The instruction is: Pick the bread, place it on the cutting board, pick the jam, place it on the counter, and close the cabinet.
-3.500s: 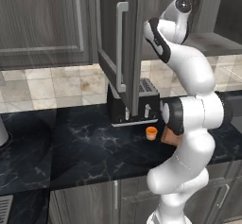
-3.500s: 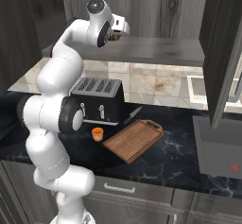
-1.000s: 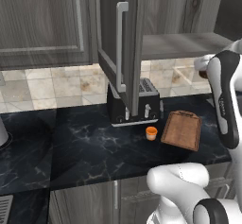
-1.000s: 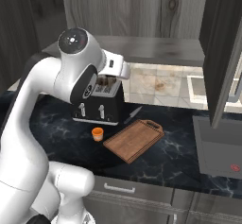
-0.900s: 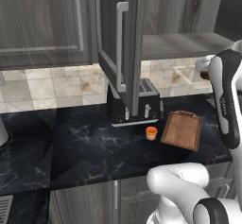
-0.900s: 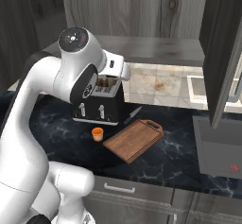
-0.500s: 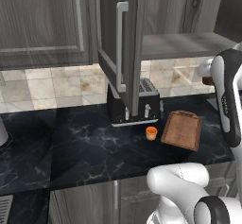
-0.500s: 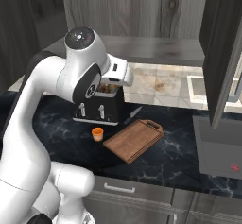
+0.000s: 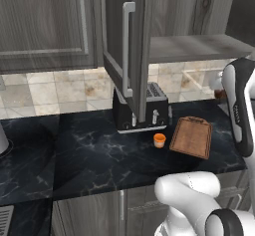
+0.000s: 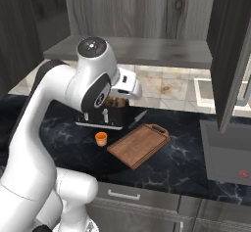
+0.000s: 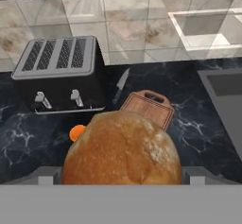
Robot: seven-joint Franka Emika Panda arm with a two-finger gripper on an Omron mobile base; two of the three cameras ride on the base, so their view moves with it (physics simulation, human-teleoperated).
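Holding the bread [image 11: 122,150] between its jaws, the gripper [image 10: 115,102] hung above the table [image 9: 89,155], in front of the toaster [image 10: 100,114] in the right base view. The bun took up the lower middle of the hand view, golden-brown and round, and hid part of the board [image 11: 148,107] and most of the jam [image 11: 75,133] beneath it. The jam [image 9: 159,140] stood on the dark marble just in front of the toaster [image 9: 141,109] and just left of the board [image 9: 191,137] in the left base view, near it but apart. The board [image 10: 138,145] lay flat and bare, with its handle end toward the wall. A knife [image 11: 120,85] lay on the table between the toaster [image 11: 59,75] and the board, its blade pointing toward the tiles. The cabinet [image 9: 127,48] stood open, its door swung out over the toaster with the silver handle [image 9: 127,51] facing forward. Its shelf [image 10: 132,52] showed behind the arm in the right base view.
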